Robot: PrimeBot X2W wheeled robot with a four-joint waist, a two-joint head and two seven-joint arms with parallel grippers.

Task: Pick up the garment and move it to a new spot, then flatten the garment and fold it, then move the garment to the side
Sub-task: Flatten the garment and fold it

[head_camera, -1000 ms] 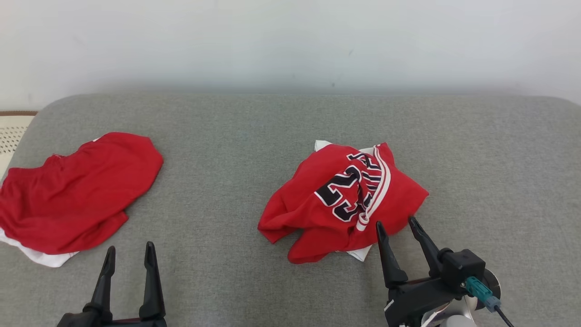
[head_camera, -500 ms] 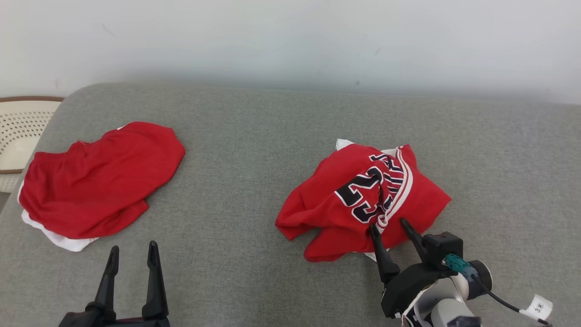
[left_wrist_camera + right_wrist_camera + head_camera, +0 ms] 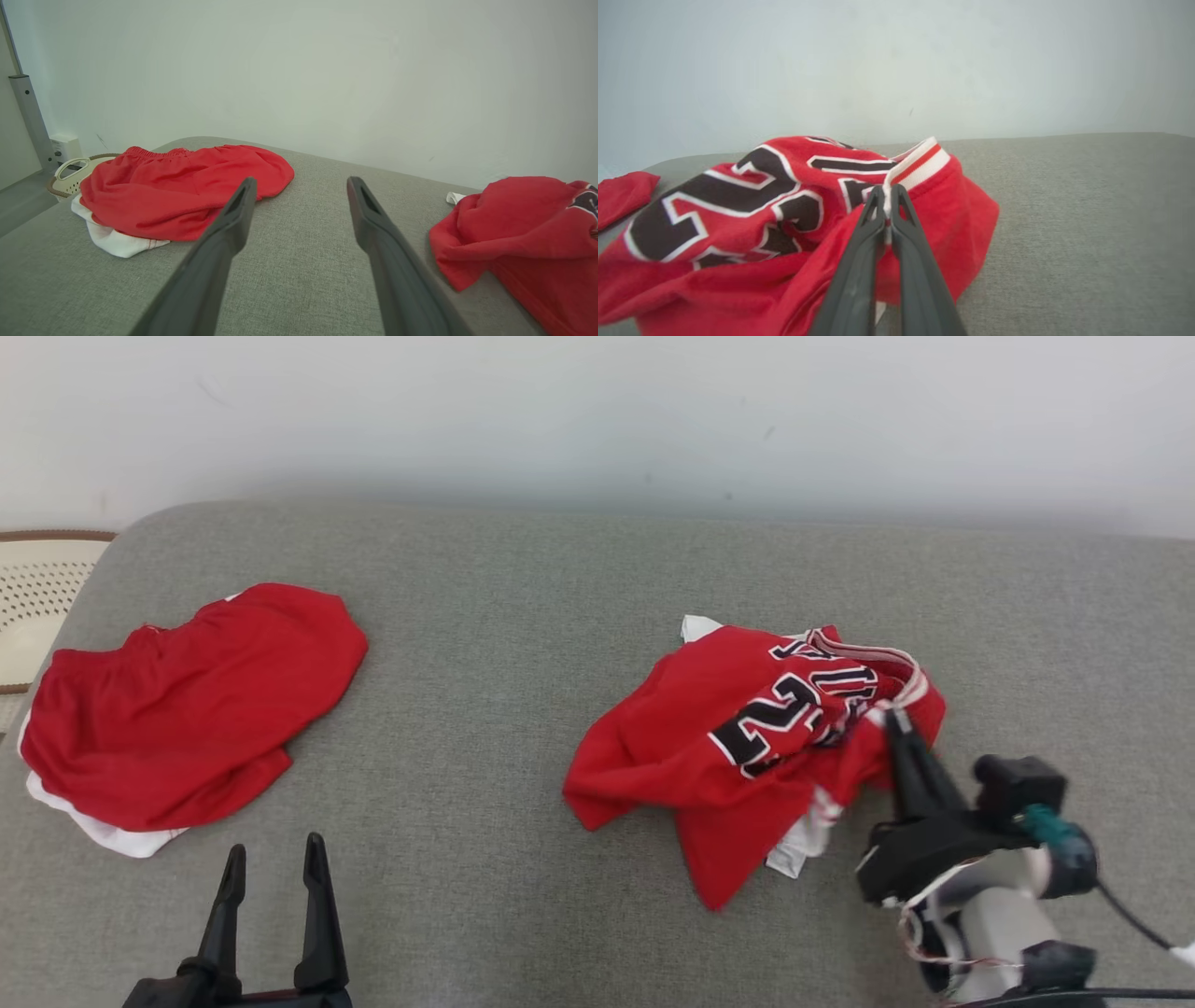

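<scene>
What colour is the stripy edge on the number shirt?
White with a red stripe; the trim shows best in the right wrist view.

The left gripper [image 3: 275, 845] sat at the near left, its two dark fingers spread wide apart and pointing toward the far side. The right gripper [image 3: 894, 717] stood at the near right, leaning left, its fingers pressed together on the striped trim of the jersey [image 3: 738, 737], with the pale wrist [image 3: 990, 896] bent behind it, nearer still.
</scene>
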